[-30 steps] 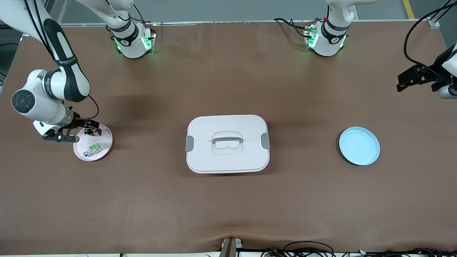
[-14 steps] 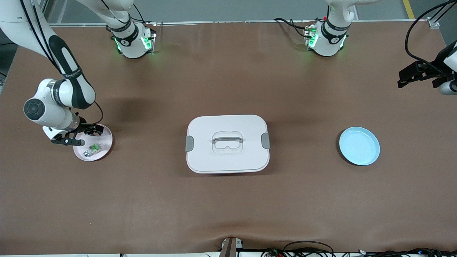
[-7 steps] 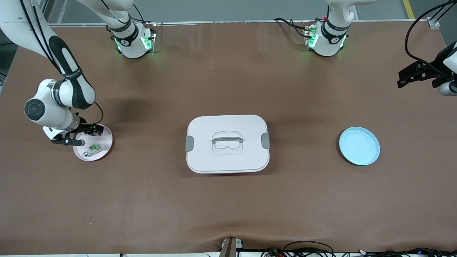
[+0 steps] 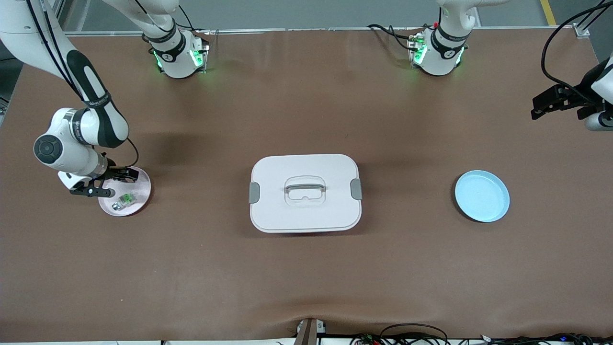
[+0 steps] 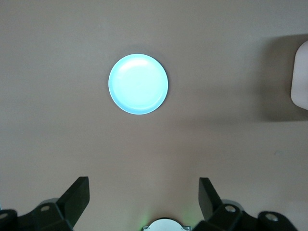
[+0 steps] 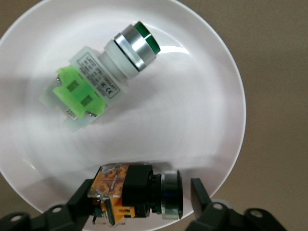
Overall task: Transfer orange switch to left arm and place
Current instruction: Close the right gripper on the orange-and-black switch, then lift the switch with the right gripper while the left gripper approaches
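Note:
The orange switch, black with an orange end and a metal ring, lies on its side on the pink plate at the right arm's end of the table. My right gripper is low over that plate, and its open fingers straddle the switch in the right wrist view. One finger is against the orange end and the other stands a little off the ring. The white box sits mid-table. My left gripper waits open and empty, high over the left arm's end of the table.
A pale, green-topped switch lies on the same pink plate, nearer the front camera. An empty blue plate lies toward the left arm's end and shows in the left wrist view.
My right gripper has come down onto the pink plate and set its open fingers around the orange switch. It has barely moved in the last second. The left gripper has shifted slightly.

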